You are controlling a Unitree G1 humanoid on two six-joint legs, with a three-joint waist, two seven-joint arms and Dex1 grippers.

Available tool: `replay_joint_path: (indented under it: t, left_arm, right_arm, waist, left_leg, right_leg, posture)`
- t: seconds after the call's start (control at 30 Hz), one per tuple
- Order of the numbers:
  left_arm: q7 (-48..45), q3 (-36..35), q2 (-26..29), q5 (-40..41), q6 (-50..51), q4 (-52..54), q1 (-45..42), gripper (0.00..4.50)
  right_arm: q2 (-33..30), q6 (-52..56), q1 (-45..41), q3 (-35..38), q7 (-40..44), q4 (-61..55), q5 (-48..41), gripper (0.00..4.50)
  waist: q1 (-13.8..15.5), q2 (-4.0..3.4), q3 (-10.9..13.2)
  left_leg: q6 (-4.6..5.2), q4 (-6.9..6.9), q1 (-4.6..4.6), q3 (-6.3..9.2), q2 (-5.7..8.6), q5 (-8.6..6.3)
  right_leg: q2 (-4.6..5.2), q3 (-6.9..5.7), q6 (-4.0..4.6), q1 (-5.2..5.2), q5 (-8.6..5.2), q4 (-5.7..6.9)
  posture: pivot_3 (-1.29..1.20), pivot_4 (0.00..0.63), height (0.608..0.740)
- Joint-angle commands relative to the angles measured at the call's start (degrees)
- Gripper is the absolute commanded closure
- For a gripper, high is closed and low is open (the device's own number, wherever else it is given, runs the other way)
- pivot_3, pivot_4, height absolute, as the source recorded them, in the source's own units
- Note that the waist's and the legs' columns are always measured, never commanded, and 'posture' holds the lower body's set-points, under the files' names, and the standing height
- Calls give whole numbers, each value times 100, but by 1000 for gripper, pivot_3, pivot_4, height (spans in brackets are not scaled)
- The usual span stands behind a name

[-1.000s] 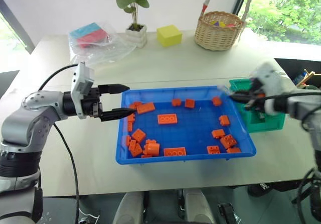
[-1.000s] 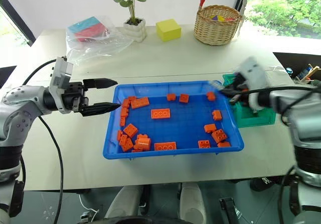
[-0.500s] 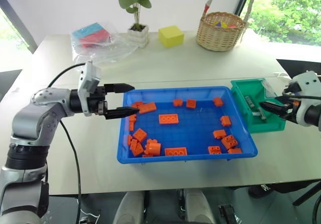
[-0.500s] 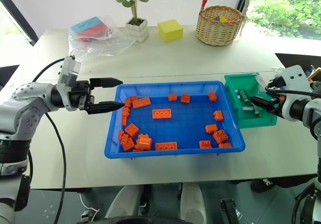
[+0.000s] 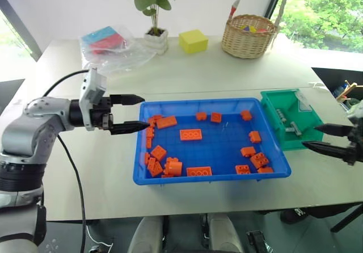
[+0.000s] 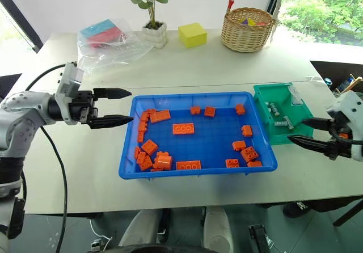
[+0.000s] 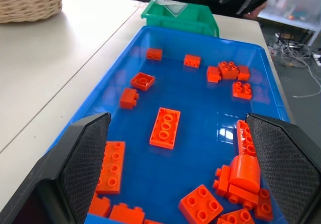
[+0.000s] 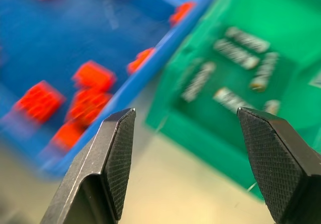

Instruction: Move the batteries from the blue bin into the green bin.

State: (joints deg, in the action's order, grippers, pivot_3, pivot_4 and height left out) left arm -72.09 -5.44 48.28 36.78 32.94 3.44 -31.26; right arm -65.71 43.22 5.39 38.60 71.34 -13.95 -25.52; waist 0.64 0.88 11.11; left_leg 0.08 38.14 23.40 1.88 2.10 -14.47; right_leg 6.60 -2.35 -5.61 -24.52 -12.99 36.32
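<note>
Two hands, left eye view: the left hand (image 5: 131, 113) hangs just outside the left rim of the blue bin (image 5: 195, 180), fingers spread, gripping nothing; the right hand (image 5: 324, 137) sits at the right edge, beside the green bin (image 5: 271, 106), fingers parted and empty.
Blue bin, left eye view: it lies mid-desk (image 5: 198, 71) and holds scattered orange bricks (image 5: 189, 134); I see no silver cylinder among them.
Green bin, left eye view: it touches the blue bin's right end; the batteries (image 5: 281, 116) lie inside on its floor.
Back of desk, right eye view: a potted plant (image 6: 149, 9), a yellow cube (image 6: 191, 34), a wicker basket (image 6: 246, 29) and a clear plastic bag (image 6: 108, 40) stand well apart from both bins.
Left wrist view: the left hand's two black fingers (image 7: 86, 158) stand wide apart over the blue bin's near end, bricks between and beyond them; the green bin sits past the far rim.
Right wrist view: the right hand's fingers (image 8: 114, 153) are spread, with bare desk and the green bin's wall between them; several grey batteries lie in the green bin, the exact count blurred.
</note>
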Motion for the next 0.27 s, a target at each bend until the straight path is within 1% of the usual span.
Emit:
replay_joint_path:
  t: [0.03,0.27]
  left_arm:
    - [-27,-254,145,61,-22,23,-169,0]
    - [-42,-329,228,19,-106,56,-135,0]
  right_arm:
    - [-189,-275,-130,290,259,179,-149,1199]
    - [-108,-357,-208,128,219,238,-234,1199]
  waist:
    - [5,0,0]
    - [10,0,0]
  left_leg:
    - [0,0,0,0,0,0]
    - [8,-1,4,-1,3,-6]
  right_leg:
    - [0,0,1,0,0,-2]
    - [10,0,-1,2,1,-12]
  posture:
    - [0,150,702]
    - [0,150,702]
